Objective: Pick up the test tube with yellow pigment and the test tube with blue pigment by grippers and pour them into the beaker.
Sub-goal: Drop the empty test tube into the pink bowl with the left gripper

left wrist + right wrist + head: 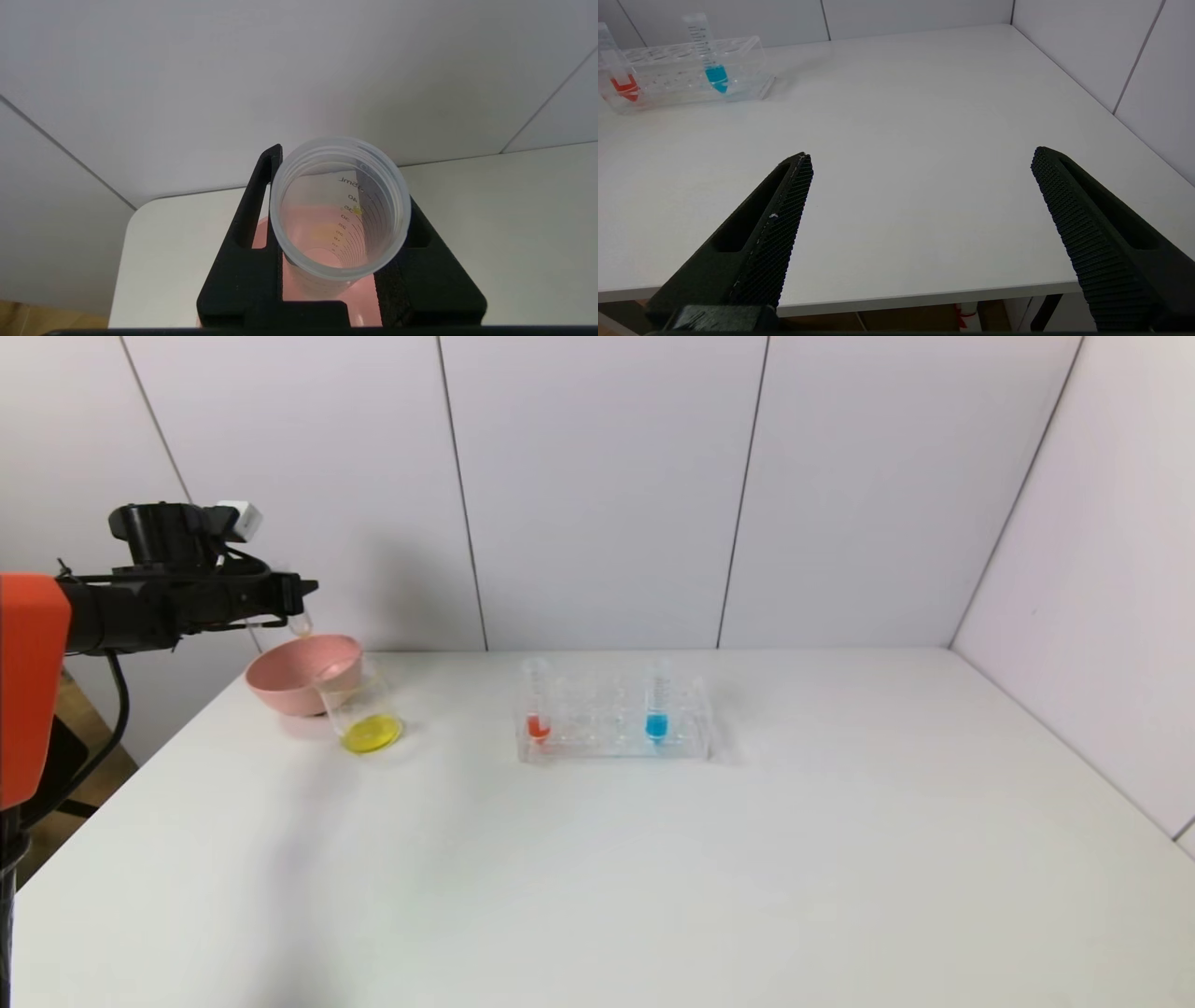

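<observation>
Tubes in rack: two, beaker: one

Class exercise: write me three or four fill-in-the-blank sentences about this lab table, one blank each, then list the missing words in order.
1. The left hand holds an emptied tube above the ____ bowl.
2. The liquid in the beaker is ____.
3. In the rack, the tube with blue liquid stands to the robot's ____ of the tube with red liquid.
4. The right hand is open and holds ____.

Missing words: pink; yellow; right; nothing
</observation>
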Robot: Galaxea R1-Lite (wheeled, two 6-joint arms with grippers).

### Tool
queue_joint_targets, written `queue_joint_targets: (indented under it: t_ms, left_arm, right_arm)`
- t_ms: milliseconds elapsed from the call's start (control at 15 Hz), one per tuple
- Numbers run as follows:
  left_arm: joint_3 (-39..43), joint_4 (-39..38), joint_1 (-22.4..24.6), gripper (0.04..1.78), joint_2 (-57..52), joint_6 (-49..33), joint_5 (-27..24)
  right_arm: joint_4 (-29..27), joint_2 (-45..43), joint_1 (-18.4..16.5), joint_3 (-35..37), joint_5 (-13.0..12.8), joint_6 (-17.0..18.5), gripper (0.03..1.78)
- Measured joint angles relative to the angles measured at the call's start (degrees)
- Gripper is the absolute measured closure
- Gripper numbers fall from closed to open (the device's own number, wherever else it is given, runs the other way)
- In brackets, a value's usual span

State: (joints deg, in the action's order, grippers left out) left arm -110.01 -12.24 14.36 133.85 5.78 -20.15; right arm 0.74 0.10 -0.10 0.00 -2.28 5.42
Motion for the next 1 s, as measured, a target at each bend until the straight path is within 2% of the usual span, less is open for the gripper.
queue_joint_targets:
  t_ms: [333,533,667,867,1000]
  left_arm:
    - [2.5,-0.1,-0.3,1.28,-1.4,-1.5,0.0]
    - [3.9,-0.3,0.0,1.13,-2.4,-1.2,0.1]
    - [5.3,-0.3,-0.2,0.88,-3.5,-1.2,0.0]
    - [7.7,-0.4,0.0,0.41,-5.5,-1.2,0.4]
    - [9.2,-0.7,-0.4,0.19,-7.8,-1.1,2.4]
  right_arm:
    - [0.0,0.0,0.0,0.0,0.0,0.0,0.10]
    - [0.0,0.0,0.0,0.0,0.0,0.0,0.10]
    - [0.0,0.0,0.0,0.0,0.0,0.0,0.10]
    - [0.0,0.0,0.0,0.0,0.0,0.0,0.10]
    - [0.0,0.0,0.0,0.0,0.0,0.0,0.10]
